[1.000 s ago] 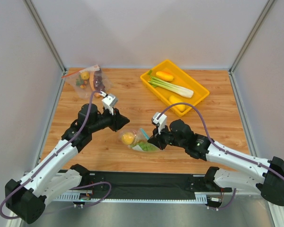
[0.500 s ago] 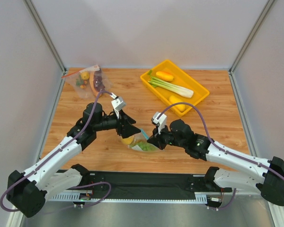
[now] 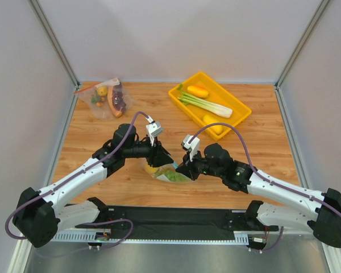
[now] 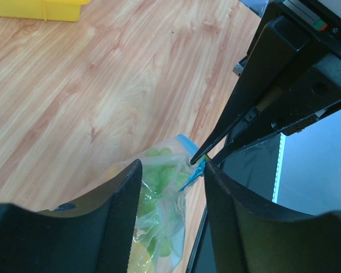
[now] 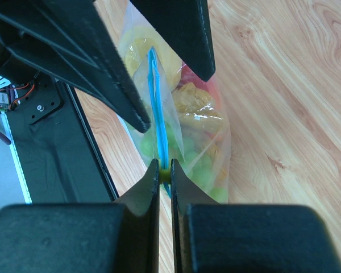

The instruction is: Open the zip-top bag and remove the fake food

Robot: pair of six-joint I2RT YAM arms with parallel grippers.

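- The left gripper (image 4: 170,170) straddled the zip-top bag (image 3: 169,173) with spread fingers, and the right gripper (image 5: 165,170) pinched the end of its blue strip. Little room stood free over the mouth.
- Bare table (image 3: 159,122) lay open toward the yellow tray (image 3: 219,94).
- A black rail (image 3: 170,216) closed the near side.

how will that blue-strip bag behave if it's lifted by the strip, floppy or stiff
Likely floppy: the zip-top bag is thin crinkled film, so it should sag below the zip strip. The fake food looks loose, so it may shift downward.
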